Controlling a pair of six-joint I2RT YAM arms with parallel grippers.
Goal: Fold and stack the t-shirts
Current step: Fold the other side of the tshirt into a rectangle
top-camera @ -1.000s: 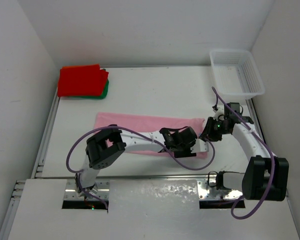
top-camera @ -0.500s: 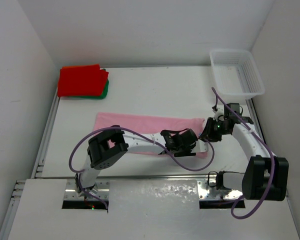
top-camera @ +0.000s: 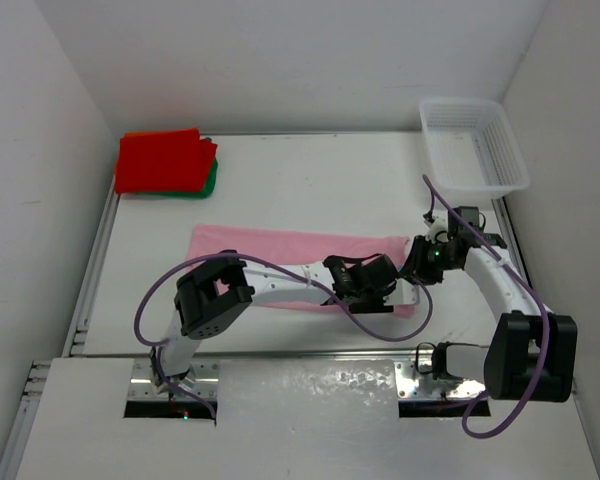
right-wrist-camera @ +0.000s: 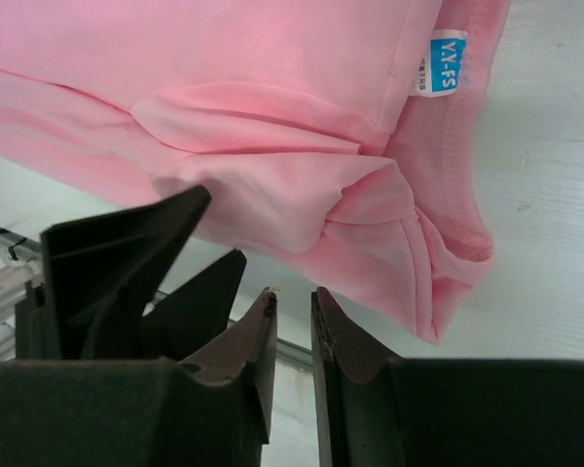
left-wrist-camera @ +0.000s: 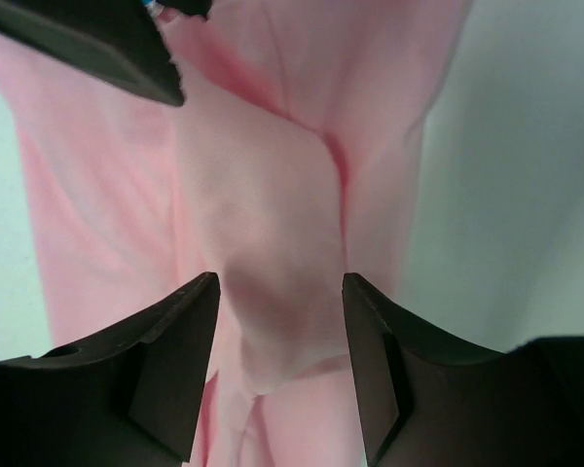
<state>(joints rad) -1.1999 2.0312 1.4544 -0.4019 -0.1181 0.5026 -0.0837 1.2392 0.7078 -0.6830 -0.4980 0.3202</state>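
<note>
The left arm (top-camera: 280,287) reaches from its base at lower left to frame centre, wrist pitched down. The left gripper (left-wrist-camera: 280,292) has its jaws apart, straddling a raised fold of the light pink t-shirt (top-camera: 280,245), which lies as a long strip across the middle of the surface (top-camera: 310,180). The right arm (top-camera: 495,285) bends inward from lower right. The right gripper (right-wrist-camera: 292,304) sits just beside the shirt's bunched right end, jaws almost together, nothing between them.
</note>
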